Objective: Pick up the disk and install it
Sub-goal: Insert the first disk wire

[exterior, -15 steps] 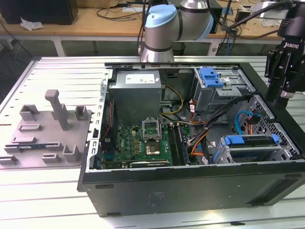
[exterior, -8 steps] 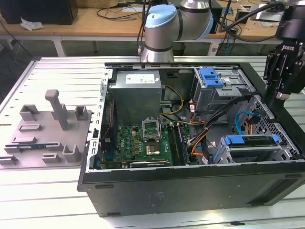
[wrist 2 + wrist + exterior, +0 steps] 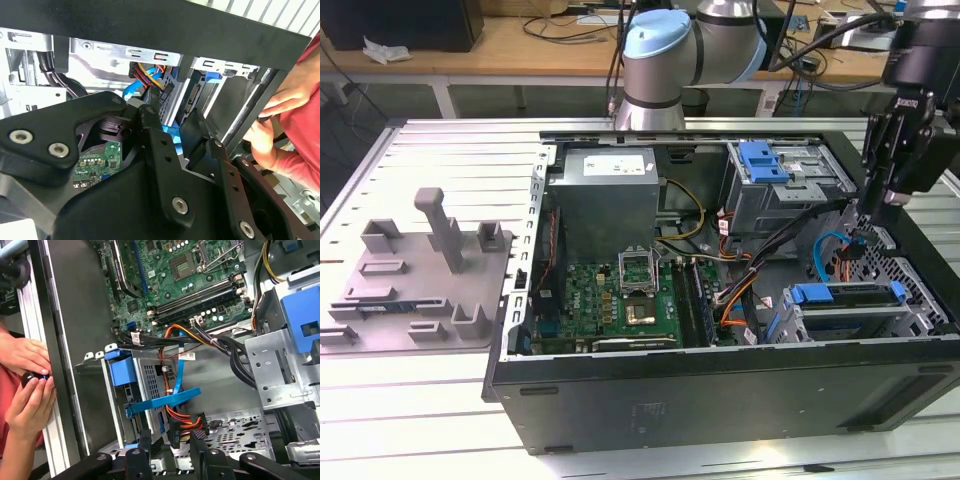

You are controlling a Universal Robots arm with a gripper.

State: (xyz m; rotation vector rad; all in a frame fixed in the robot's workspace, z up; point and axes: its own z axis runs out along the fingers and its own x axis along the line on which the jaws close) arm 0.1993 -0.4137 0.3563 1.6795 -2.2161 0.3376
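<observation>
The disk (image 3: pixel 850 297), silver metal in a blue carrier rail, sits in the drive bay at the near corner of the open computer case (image 3: pixel 720 390), on the exterior view's right. In the first wrist view a blue cable (image 3: pixel 162 401) crosses the bay, with orange and red cables and a black plug beside it. My gripper (image 3: pixel 880 212) hangs just above and behind that bay. Its black fingers (image 3: pixel 145 446) stand apart with nothing clamped between them; the gripper (image 3: pixel 175 131) is open in both wrist views.
A grey moulded fixture (image 3: pixel 420 270) with upright posts lies on the slatted table, on the exterior view's left. A second blue-latched drive cage (image 3: pixel 775 175) sits at the case's far side. A person's hands (image 3: pixel 25 385) hold a small dark thing beyond the table's edge, away from the case and my gripper.
</observation>
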